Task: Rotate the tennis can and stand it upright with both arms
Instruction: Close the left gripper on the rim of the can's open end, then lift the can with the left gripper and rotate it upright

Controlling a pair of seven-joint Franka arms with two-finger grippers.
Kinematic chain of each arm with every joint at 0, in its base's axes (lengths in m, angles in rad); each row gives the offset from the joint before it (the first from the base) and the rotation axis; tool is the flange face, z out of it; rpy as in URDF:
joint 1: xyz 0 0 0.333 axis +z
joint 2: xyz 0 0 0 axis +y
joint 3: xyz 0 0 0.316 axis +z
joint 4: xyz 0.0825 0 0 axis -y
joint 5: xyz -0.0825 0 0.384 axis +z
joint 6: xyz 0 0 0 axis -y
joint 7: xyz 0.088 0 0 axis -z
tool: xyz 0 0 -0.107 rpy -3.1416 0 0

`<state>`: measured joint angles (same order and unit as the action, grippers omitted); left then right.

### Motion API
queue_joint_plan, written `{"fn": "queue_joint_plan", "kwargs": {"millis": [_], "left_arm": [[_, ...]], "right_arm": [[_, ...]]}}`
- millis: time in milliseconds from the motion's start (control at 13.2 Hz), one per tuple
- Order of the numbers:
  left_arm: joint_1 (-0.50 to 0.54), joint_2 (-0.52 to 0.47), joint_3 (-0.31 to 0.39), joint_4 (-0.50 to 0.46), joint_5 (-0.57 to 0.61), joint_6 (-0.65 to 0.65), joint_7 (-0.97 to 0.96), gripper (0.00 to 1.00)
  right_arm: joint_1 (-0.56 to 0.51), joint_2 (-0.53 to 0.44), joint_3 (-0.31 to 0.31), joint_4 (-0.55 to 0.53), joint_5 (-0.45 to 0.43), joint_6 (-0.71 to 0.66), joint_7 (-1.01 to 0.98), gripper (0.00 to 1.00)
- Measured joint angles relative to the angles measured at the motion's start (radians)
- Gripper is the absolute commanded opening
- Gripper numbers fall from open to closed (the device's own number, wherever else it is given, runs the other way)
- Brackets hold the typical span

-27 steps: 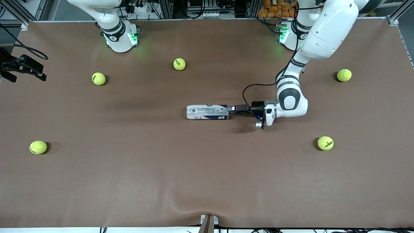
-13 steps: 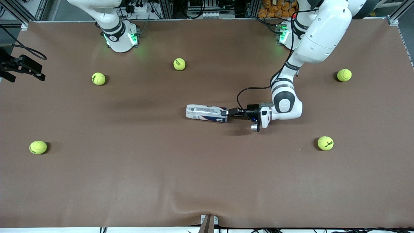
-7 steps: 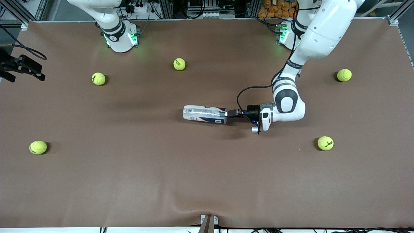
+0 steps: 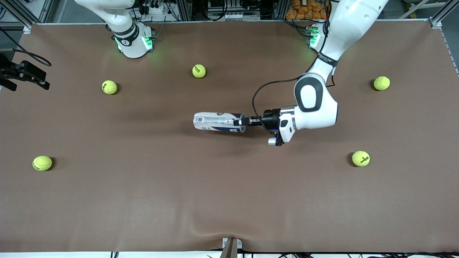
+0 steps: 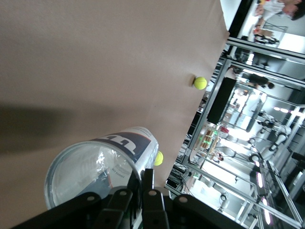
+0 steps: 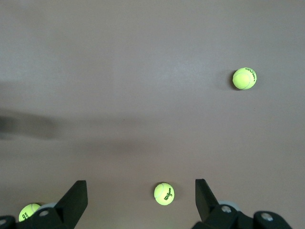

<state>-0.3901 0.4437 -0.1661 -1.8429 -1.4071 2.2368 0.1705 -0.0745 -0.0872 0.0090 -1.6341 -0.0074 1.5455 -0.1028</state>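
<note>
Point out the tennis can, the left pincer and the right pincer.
tennis can (image 4: 215, 122): front view, middle of its label.
left pincer (image 4: 239, 122): front view, fingertips shut on the can's open rim.
right pincer (image 6: 141, 200): right wrist view, gap between its open fingers.

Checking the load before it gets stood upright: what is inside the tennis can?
The left wrist view looks into the tennis can through its open mouth: only clear wall and crinkled reflections, no balls. The left gripper, shut on the rim, hides part of the mouth.

Bright, even overhead light, soft shadows on the table (sharp focus throughout)
</note>
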Motion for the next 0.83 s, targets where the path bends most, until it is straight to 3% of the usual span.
{"fn": "queue_joint_plan", "kwargs": {"millis": [454,833], "left_arm": [[-0.057,-0.034,-0.002,0.113,0.518,0.04,-0.528,0.0],[-0.169,-0.036,-0.007,0.249,1.039,0.021,-1.04,0.0]], "right_arm": [[0.0,0.0,-0.002,0.0,0.0,0.0,0.0,1.0],[-0.003,0.0,-0.005,0.0,0.0,0.0,0.0,1.0]]}}
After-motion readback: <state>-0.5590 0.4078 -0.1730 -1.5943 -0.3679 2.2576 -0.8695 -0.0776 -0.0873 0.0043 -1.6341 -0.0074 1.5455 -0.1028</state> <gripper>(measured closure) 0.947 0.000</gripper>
